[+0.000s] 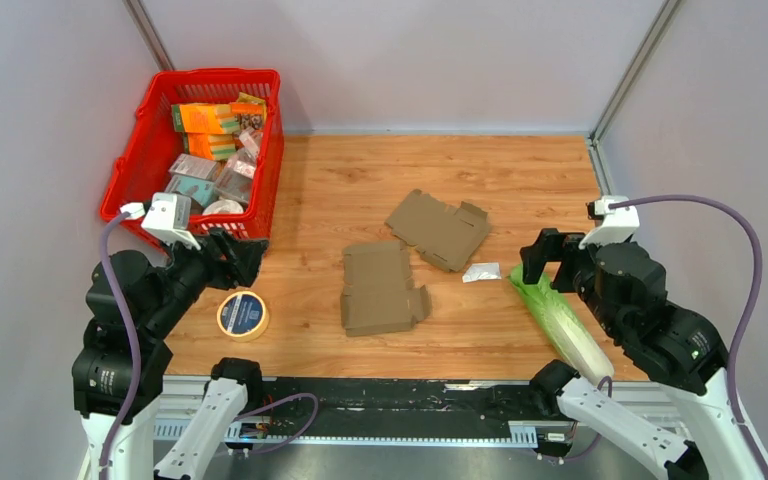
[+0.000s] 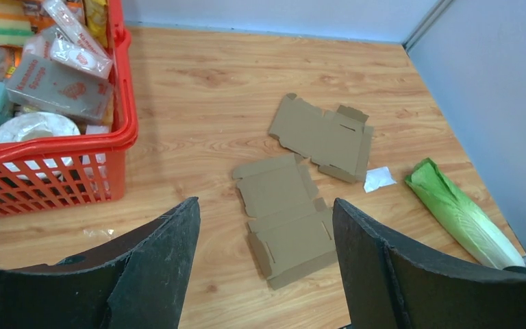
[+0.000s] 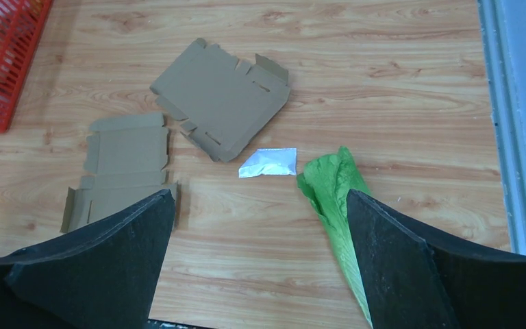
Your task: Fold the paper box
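Two flat, unfolded brown paper box blanks lie mid-table. The nearer one point(image 1: 380, 290) point(image 2: 284, 216) point(image 3: 127, 161) lies lengthwise. The farther one point(image 1: 440, 228) point(image 2: 323, 135) point(image 3: 222, 103) sits turned at an angle, just behind and to the right of it, their corners almost touching. My left gripper point(image 1: 243, 255) point(image 2: 264, 202) hovers open at the left, beside the basket's near corner, with nothing between its fingers. On the right, my right gripper point(image 1: 545, 262) point(image 3: 260, 193) is open and empty too, above the leafy end of the cabbage.
A red basket point(image 1: 150, 150) full of packaged goods stands at the back left. A tape roll point(image 1: 243, 315) lies near the front left. A green cabbage point(image 1: 560, 320) lies at the right front, with a small white packet point(image 1: 481, 272) beside it. Grey walls enclose the table.
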Robot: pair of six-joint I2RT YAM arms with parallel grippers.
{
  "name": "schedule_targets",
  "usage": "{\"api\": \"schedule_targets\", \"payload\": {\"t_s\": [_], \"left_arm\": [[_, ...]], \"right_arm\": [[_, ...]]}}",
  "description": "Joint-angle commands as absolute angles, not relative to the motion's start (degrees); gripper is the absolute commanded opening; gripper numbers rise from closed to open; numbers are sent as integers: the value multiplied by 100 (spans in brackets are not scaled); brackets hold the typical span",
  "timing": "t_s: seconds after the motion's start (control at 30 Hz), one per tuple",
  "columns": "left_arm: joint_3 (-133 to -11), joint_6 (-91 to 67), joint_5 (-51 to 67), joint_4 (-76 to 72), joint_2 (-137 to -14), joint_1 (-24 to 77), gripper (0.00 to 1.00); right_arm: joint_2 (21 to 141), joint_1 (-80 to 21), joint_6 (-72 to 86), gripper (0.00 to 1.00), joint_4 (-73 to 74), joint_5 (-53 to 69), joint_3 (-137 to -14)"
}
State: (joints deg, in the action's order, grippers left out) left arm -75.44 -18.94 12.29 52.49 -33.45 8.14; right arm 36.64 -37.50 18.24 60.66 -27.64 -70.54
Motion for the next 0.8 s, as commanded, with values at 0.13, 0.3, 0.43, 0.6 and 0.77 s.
{"api": "schedule_targets", "payload": {"t_s": [0.13, 0.3, 0.43, 0.6, 0.77], "left_arm": [[-7322, -2091, 1705, 5098, -3340, 782, 78], [-6751, -2416, 2203, 4642, -3252, 782, 71], [-6181, -2654, 2574, 4544, -3208, 782, 76], [-5206, -3171, 3040, 4123, -2893, 896, 78], [-4519, -3734, 2725, 3641, -2471, 1405, 78]], "right_arm": [[4122, -3814, 2257, 100, 5269, -794, -6464], [4394, -3814, 2628, 100, 4694, 447, -5775], [4657, -3814, 2847, 100, 4142, 1465, -5117], [5132, -3814, 3313, 100, 3403, 2707, -4142], [5685, -3727, 3305, 100, 2743, 2505, -3990]]}}
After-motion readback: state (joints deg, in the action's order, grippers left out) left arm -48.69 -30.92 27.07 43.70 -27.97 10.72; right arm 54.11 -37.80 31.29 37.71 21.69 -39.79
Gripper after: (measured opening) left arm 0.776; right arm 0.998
